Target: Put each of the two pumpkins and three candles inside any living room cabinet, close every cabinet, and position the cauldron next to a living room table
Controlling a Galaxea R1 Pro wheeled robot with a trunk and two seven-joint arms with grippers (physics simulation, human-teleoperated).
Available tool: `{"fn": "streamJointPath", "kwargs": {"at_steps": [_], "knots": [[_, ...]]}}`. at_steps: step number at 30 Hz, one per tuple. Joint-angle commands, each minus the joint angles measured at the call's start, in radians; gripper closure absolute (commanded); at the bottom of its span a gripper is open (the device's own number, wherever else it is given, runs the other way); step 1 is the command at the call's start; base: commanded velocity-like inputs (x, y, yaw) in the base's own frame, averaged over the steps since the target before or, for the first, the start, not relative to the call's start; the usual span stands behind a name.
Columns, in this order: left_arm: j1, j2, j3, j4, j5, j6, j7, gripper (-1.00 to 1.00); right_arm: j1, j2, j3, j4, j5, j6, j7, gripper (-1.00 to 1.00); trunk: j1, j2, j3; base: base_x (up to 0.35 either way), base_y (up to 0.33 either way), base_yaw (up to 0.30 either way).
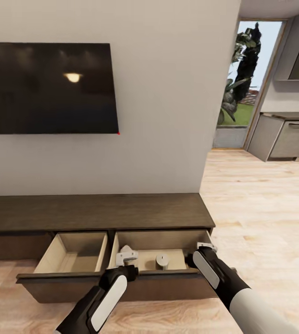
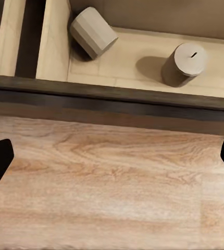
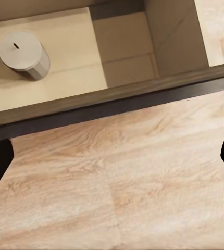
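The long dark brown cabinet (image 1: 98,211) stands under the TV with two drawers pulled out. The left drawer (image 1: 75,254) holds nothing. In the right drawer (image 1: 172,242) an upright pale grey candle (image 1: 162,260) (image 2: 185,63) (image 3: 23,53) stands, and a second candle (image 2: 94,31) lies on its side near the drawer's left wall. My left gripper (image 1: 127,258) (image 2: 112,161) hangs open over the drawer front's left part. Open too, my right gripper (image 1: 205,247) (image 3: 112,159) is over the drawer's right end. The pumpkins and the cauldron are out of view.
A black TV (image 1: 52,88) hangs on the pale wall above the cabinet. Light plank floor (image 1: 260,208) runs right past the cabinet's end to a doorway (image 1: 242,83) with plants outside. Grey kitchen units (image 1: 283,137) sit beyond it.
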Motion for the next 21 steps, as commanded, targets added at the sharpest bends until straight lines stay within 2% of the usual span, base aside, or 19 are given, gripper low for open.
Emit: {"fn": "streamJointPath", "kwargs": {"at_steps": [1,21], "knots": [[-0.001,0.0,-0.002,-0.001,0.009,0.001,0.009,-1.0,-0.001,-0.001,0.006,-0.002,-0.01,0.001,-0.01,-1.0,-0.001,-0.001,-0.001,-0.251,0.0,0.0],[-0.001,-0.001,-0.003,-0.003,0.009,0.001,0.009,-1.0,-0.001,-0.001,0.006,-0.002,-0.01,0.0,-0.01,-1.0,-0.001,-0.001,-0.001,-0.232,0.0,0.0]]}}
